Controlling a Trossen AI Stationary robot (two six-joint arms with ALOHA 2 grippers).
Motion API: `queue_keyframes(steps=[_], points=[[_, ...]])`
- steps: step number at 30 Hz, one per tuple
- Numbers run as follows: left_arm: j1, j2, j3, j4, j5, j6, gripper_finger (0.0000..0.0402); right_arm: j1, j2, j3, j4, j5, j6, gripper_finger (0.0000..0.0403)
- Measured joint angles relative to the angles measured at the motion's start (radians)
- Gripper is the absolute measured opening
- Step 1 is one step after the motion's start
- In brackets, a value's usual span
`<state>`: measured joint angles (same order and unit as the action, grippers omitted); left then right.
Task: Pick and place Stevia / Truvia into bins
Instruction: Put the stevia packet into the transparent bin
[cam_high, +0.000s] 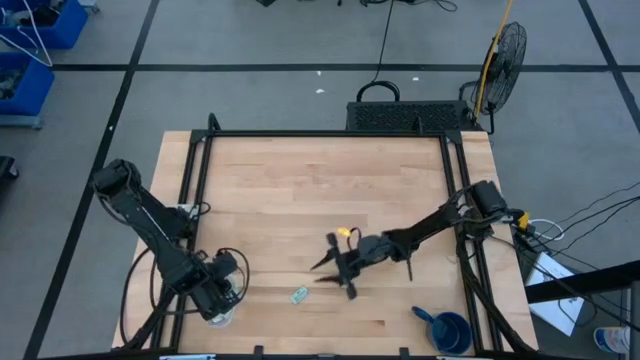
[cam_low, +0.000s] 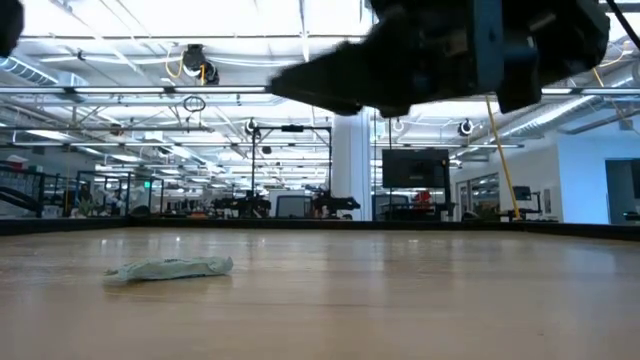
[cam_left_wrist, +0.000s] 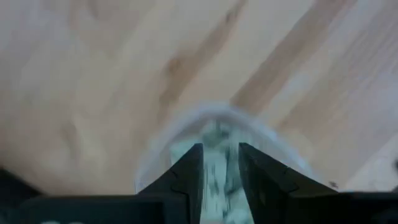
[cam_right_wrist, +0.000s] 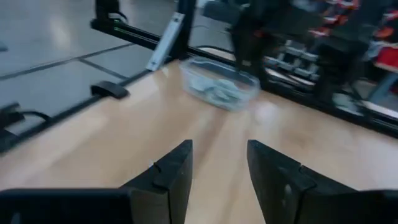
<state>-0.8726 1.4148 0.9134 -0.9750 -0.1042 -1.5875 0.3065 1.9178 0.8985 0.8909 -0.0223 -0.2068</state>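
One pale green Stevia sachet (cam_high: 299, 295) lies flat on the wood near the table's near edge, and shows in the low view too (cam_low: 170, 268). The clear plastic bin (cam_high: 222, 316) stands at the near left corner with several sachets inside (cam_right_wrist: 217, 87). My left gripper (cam_left_wrist: 219, 177) hangs right over the bin (cam_left_wrist: 211, 118), fingers a little apart, and the sachets in the bin (cam_left_wrist: 217, 140) show through the gap. My right gripper (cam_high: 335, 268) hovers open above the table, right of the loose sachet, its fingers (cam_right_wrist: 177, 165) pointing toward the bin.
A dark blue cup with a handle (cam_high: 448, 330) stands at the near right corner. Black frame rails (cam_high: 200, 180) run along the table's left, right and far sides. Bare wood (cam_high: 320, 190) fills the middle and far half of the table.
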Motion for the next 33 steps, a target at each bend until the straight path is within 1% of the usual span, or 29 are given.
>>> queue_keyframes(steps=[6,9,12,15,18,23,25,28,30,33], points=[[0.033,-0.002,0.0,-0.003,-0.092,0.092,0.0115,0.016,0.131,0.165,-0.16,-0.005,0.101,0.0149],[0.051,-0.001,0.0,0.006,-0.128,0.124,0.0115,0.015,0.206,0.22,-0.223,-0.007,0.109,0.0149],[0.07,-0.001,0.0,0.011,-0.141,0.148,0.0115,0.018,0.276,0.25,-0.223,-0.054,0.113,0.0147],[0.091,-0.001,0.0,0.01,-0.155,0.178,0.0115,0.024,0.309,0.274,-0.218,-0.076,0.119,0.0148],[0.106,-0.001,0.001,0.01,-0.224,0.232,0.0115,0.019,0.316,0.282,-0.212,-0.065,0.117,0.0152],[0.134,-0.001,0.008,0.048,-0.392,0.346,0.0115,-0.005,0.316,0.282,-0.248,-0.061,0.118,0.0153],[0.147,-0.001,0.008,0.098,-0.448,0.396,0.0115,-0.009,0.316,0.282,-0.263,-0.058,0.11,0.0146],[0.172,-0.001,0.009,0.19,-0.506,0.472,0.0115,-0.011,0.316,0.28,-0.275,-0.06,0.075,0.0125],[0.189,-0.001,0.009,0.26,-0.528,0.521,0.0115,-0.011,0.316,0.278,-0.274,-0.061,0.054,0.0103],[0.208,-0.001,0.009,0.354,-0.53,0.598,0.0115,-0.011,0.316,0.277,-0.273,-0.063,0.035,0.0061]])
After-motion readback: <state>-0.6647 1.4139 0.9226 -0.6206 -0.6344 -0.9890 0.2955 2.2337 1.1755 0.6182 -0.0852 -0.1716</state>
